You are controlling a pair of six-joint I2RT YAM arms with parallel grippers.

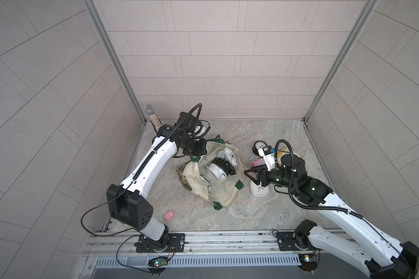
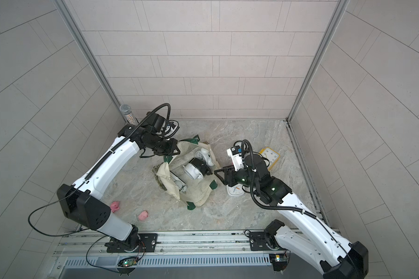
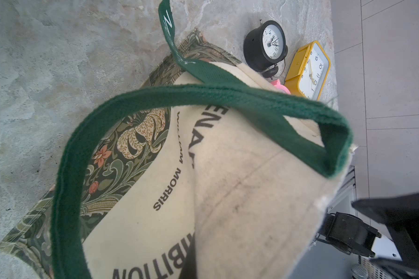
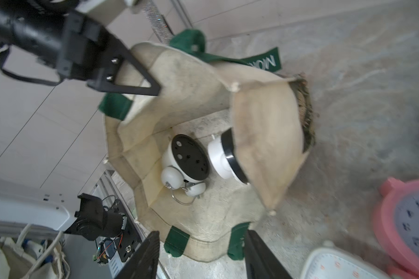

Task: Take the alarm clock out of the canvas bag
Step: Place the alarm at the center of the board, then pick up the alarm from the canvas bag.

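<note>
The canvas bag (image 1: 224, 194) (image 2: 200, 193) lies mid-table with its mouth held open toward my right arm. Two white twin-bell alarm clocks show inside it: one (image 1: 215, 170) (image 4: 189, 158) with a black back, another (image 1: 228, 154) (image 4: 221, 157) partly under a canvas fold. My left gripper (image 1: 205, 147) (image 2: 177, 150) is shut on the bag's far rim; in the left wrist view the canvas (image 3: 252, 193) hides its jaws. My right gripper (image 1: 246, 172) (image 4: 202, 235) is open just outside the near rim, level with the two green handle ends, with nothing gripped.
To the right of the bag lie a black clock (image 1: 260, 146), a yellow clock (image 2: 270, 157), a pink clock (image 4: 409, 222) and a white square clock (image 1: 259, 192) under my right wrist. A microphone (image 1: 151, 116) stands back left. Pink toys (image 2: 115, 206) (image 2: 143, 215) lie front left.
</note>
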